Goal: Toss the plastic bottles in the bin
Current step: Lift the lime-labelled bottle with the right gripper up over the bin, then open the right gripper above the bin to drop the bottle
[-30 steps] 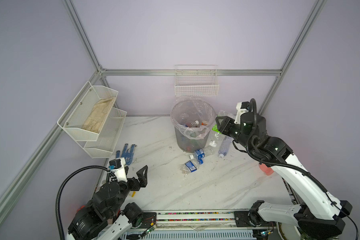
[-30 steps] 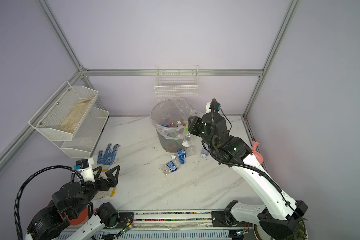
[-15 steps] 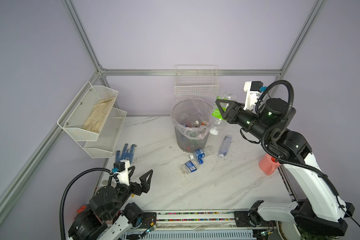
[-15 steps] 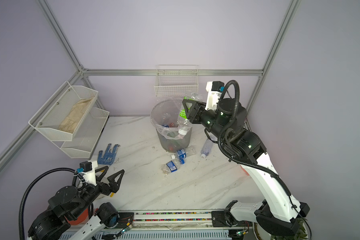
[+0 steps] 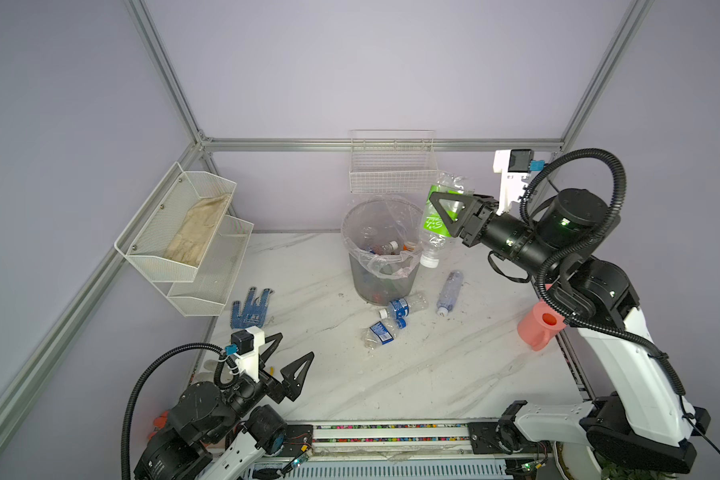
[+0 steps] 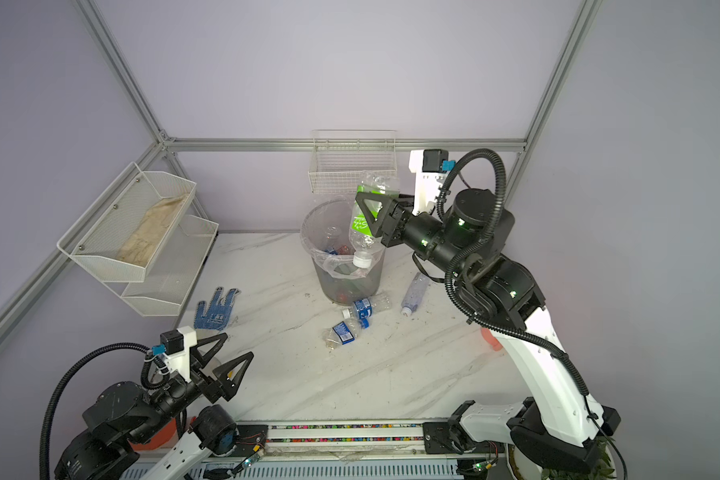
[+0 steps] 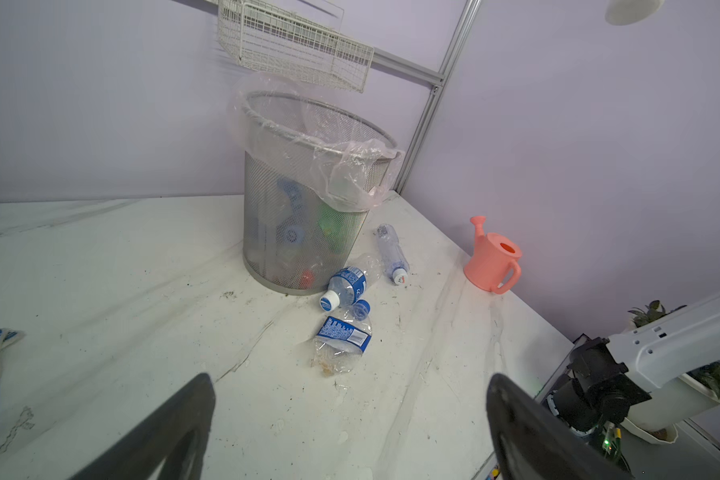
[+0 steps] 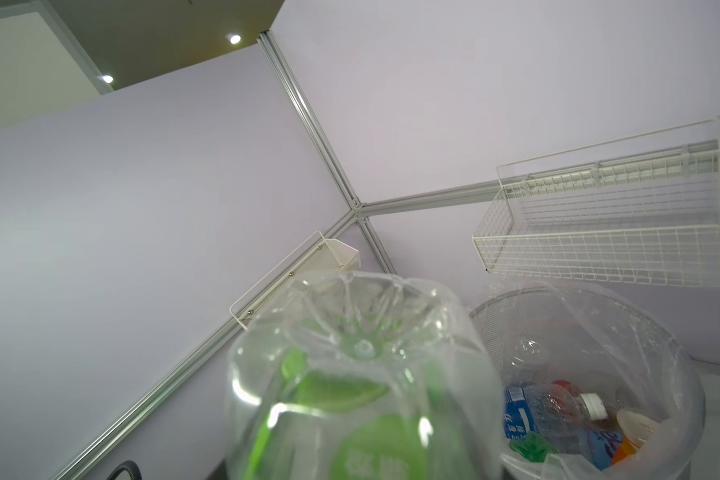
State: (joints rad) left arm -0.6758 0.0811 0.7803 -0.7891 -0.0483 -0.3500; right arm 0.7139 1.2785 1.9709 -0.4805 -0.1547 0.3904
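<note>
The right gripper (image 5: 442,210) clamps a clear green-labelled bottle (image 5: 432,240), cap down, raised at the rim of the mesh bin (image 5: 375,279); three more plastic bottles (image 5: 400,306) lie on the marble table (image 5: 433,374) near its base; the left gripper (image 5: 296,345) gapes wide, empty.

Loose bottles (image 5: 400,306) on surface (image 5: 433,374): three. Green-label bottle (image 5: 432,243) aloft: one. Bin (image 5: 375,286): one, contents uncountable. Watering can (image 5: 535,332): one. Mesh trays (image 5: 161,264): two.
</note>
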